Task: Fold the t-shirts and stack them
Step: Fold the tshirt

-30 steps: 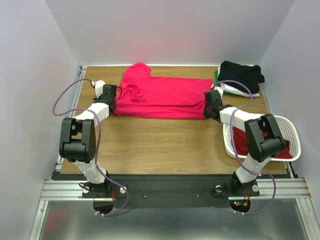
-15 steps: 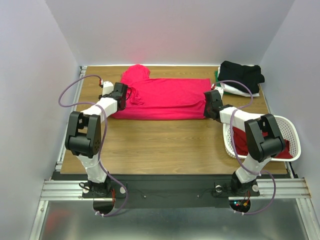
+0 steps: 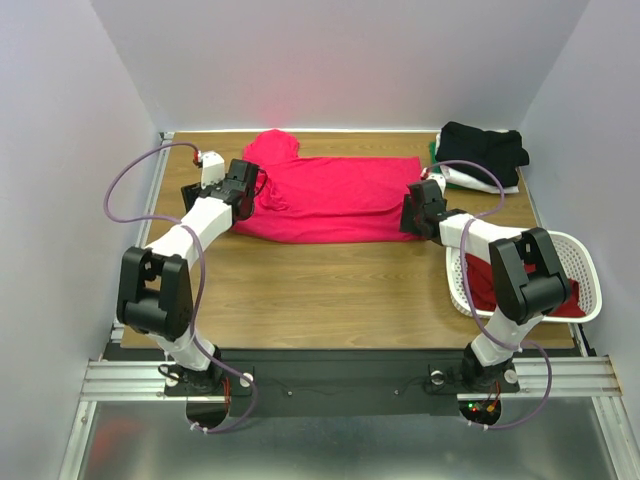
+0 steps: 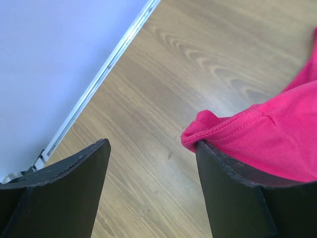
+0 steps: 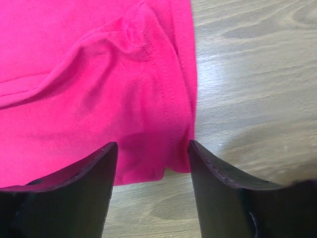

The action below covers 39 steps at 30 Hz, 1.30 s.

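Note:
A bright pink-red t-shirt (image 3: 330,200) lies folded lengthwise across the far half of the wooden table (image 3: 320,290). My left gripper (image 3: 252,188) is open at its left, sleeve end. In the left wrist view a hemmed fold of the pink-red t-shirt (image 4: 267,139) drapes over one finger (image 4: 237,193), and the left gripper (image 4: 151,145) has only bare wood between its tips. My right gripper (image 3: 408,215) stands open at the shirt's right end. In the right wrist view the right gripper (image 5: 152,145) hovers over the hem corner of the pink-red t-shirt (image 5: 99,89), not gripping it.
At the far right corner a folded black t-shirt (image 3: 482,150) tops a stack with a white one (image 3: 470,181) and a green edge (image 3: 434,150) beneath. A white perforated basket (image 3: 590,290) at the right holds a darker red t-shirt (image 3: 485,285). Walls enclose the table.
Both grippers have opened and let go of the pink-red t-shirt. The left gripper moved up. The right gripper stayed in place.

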Tool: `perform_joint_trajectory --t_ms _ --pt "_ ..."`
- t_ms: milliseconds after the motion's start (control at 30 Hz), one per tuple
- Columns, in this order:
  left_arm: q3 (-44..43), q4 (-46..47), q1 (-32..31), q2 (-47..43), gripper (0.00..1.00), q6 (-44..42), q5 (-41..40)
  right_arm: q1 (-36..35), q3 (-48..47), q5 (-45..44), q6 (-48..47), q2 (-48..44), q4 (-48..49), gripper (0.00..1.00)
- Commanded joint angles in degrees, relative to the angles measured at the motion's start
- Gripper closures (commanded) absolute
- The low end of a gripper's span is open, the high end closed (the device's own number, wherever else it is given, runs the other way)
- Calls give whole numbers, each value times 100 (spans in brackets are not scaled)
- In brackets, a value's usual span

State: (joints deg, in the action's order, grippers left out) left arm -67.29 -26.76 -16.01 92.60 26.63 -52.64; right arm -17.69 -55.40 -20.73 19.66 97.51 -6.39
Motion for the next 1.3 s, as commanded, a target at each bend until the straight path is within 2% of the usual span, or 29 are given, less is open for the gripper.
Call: perform_joint_trajectory --t_ms 0,133,400,467,567,667,767,833,1000,1267 --pt "-83 487 -200 -444 19 -122 60 20 -112 289 -173 -171 156 29" --pt "145 1101 -280 -742 19 -299 815 -32 -173 333 -226 -119 156 23" --pt "655 1699 -271 -1261 14 -501 1115 -120 -243 446 -287 -92 182 20" --pt "743 1928 -271 -1218 14 -501 1466 -208 -261 517 -331 -136 235 20" --pt "1033 3023 -262 -1016 14 -545 2125 -419 -349 614 -462 -180 305 20" --pt "1209 3658 -123 -726 14 -466 2695 -743 -533 684 -551 -128 367 20" --pt "1341 4133 -34 -471 14 -343 3101 -1104 -735 1008 -726 22 586 20" --pt "1489 4363 -8 -374 14 -221 3172 -1279 -867 1535 -885 162 980 20" --pt "1833 5171 396 -102 14 78 3998 -1456 -1569 2598 -1034 961 1254 21" --pt "2334 5576 642 -382 14 202 3700 -1860 -3133 3207 -1149 2122 1298 23"
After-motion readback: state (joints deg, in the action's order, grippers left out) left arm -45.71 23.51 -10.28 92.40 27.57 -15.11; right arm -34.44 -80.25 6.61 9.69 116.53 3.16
